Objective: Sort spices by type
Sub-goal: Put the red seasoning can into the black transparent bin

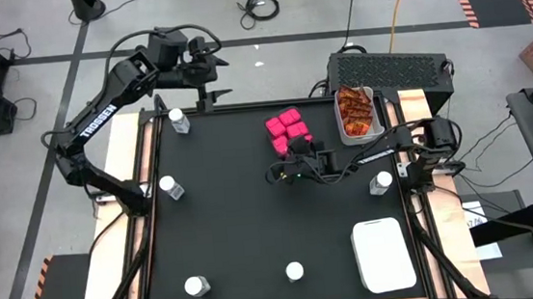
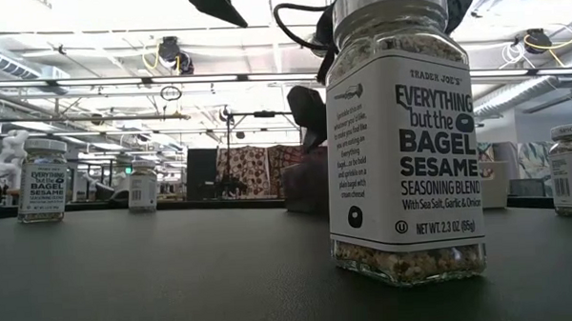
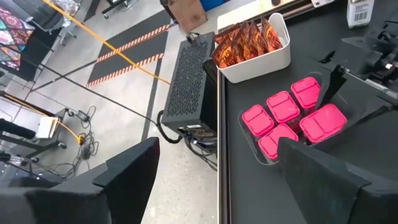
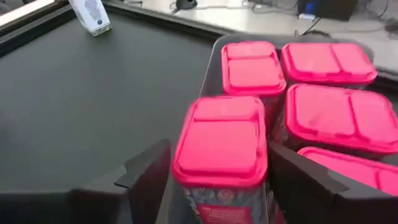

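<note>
The right gripper [image 1: 292, 163] is at the table's centre, reaching left from the right edge. Its fingers [image 4: 146, 171] stand on either side of one pink pack [image 4: 221, 149]; whether they press on it or stand just clear cannot be told. This pack sits at the near edge of the pink group [image 1: 287, 128], which fills a dark grey tray [image 3: 249, 134] slightly right of centre, toward the far side. Four other pink packs [image 4: 336, 118] stand close together just beyond it.

The left gripper [image 1: 209, 65] waits beyond the table's far-left edge, over the floor, with its jaws wide open and nothing between them.

A white bin [image 1: 345, 131] at the far right holds the sachets [image 1: 356, 111], orange-red and packed upright. A flat white board [image 1: 384, 253] lies at the near right.

Five jars are spread over the black table [image 1: 234, 220]:
- one jar [image 1: 178, 120] at the far left corner;
- one jar [image 1: 168, 186] at the left edge, mid-depth;
- one jar [image 1: 196, 286] at the near left;
- one jar [image 1: 295, 272] near the near edge, centre;
- one jar [image 1: 381, 182] at the right, near the right arm;
- in the low view, one of these jars labelled "Everything but the Bagel Sesame" standing upright close to the camera.
</note>
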`<control>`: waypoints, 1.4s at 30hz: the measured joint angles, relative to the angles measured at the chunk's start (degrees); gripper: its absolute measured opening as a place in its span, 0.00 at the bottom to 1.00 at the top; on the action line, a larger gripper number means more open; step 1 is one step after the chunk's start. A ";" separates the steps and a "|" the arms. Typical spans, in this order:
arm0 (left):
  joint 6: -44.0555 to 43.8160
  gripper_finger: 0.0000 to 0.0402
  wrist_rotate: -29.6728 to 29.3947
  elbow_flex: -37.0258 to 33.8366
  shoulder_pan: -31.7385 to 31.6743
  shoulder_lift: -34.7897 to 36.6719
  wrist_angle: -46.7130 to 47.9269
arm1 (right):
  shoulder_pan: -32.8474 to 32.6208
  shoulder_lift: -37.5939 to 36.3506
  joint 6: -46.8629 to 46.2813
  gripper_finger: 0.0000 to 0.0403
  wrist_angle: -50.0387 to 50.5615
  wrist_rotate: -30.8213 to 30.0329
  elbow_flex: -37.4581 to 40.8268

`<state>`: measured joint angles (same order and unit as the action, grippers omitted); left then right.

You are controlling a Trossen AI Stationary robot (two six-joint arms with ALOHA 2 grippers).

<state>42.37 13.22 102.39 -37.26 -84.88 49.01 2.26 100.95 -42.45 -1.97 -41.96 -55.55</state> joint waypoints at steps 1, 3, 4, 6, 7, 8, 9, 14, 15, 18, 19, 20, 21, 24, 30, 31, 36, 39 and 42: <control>0.00 0.82 0.00 0.00 0.00 0.00 0.00 | 0.00 0.00 0.04 0.66 0.04 0.28 0.00; 0.00 0.82 0.01 0.00 0.02 -0.02 0.00 | 0.00 0.00 0.08 0.71 -0.01 0.53 0.00; 0.00 0.82 0.00 0.00 0.00 -0.02 -0.02 | 0.00 0.00 0.08 0.73 -0.05 0.96 0.00; 0.00 0.82 0.01 0.00 0.00 -0.02 -0.04 | 0.03 -0.15 0.68 0.77 0.02 1.44 0.00; 0.00 0.82 0.00 0.00 0.00 -0.02 -0.04 | 0.02 -0.40 1.62 0.78 -0.03 1.52 0.00; 0.00 0.82 0.01 0.00 0.00 -0.02 -0.04 | 0.02 -0.95 2.85 0.80 -0.09 1.60 -0.03; 0.01 0.82 0.00 0.00 0.00 -0.02 -0.04 | 0.03 -1.61 4.36 0.81 0.03 1.52 -0.35; 0.00 0.82 0.01 0.00 -0.11 -0.04 -0.04 | 1.00 -5.69 14.88 0.83 0.90 1.75 -4.10; 0.00 0.82 0.01 0.00 -0.17 -0.04 -0.03 | 1.40 -6.65 16.40 0.83 2.23 2.75 -5.24; -0.02 0.82 -0.01 0.00 -0.56 -0.04 1.38 | 4.12 -9.96 16.74 0.82 11.29 10.73 -8.79; -0.05 0.82 0.01 -0.02 -0.76 -0.04 1.97 | 5.55 -11.03 15.35 0.81 15.25 13.32 -9.67; -0.07 0.82 0.01 -0.02 -0.96 -0.07 2.46 | 7.29 -12.08 14.00 0.81 18.97 15.48 -10.27; -0.07 0.82 0.00 -0.02 -1.19 -0.07 3.10 | 9.24 -13.18 12.64 0.80 22.39 17.65 -10.78; -0.11 0.82 0.00 -0.02 -1.79 -0.07 4.27 | 16.48 -16.16 9.25 0.78 31.82 26.88 -11.97; -0.13 0.82 0.01 -0.03 -2.10 -0.07 4.43 | 26.33 -17.17 14.24 0.68 48.62 37.43 -12.07; -0.15 0.82 0.01 -0.04 -2.10 -0.07 4.42 | 26.71 -17.18 15.90 0.64 49.94 37.66 -12.07; -0.26 0.82 0.01 -0.04 -2.10 -0.07 4.39 | 26.56 -16.52 18.19 0.30 52.87 37.87 -12.07; -0.31 0.82 0.01 -0.04 -2.10 -0.07 4.37 | 25.87 -15.36 18.49 0.06 53.54 37.85 -12.07; -0.31 0.82 0.01 -0.04 -2.10 -0.07 4.35 | 25.19 -13.85 17.89 0.03 53.34 37.90 -11.63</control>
<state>42.06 13.23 102.35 -39.35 -84.95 53.36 27.45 87.09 -24.56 51.37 -4.05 -67.18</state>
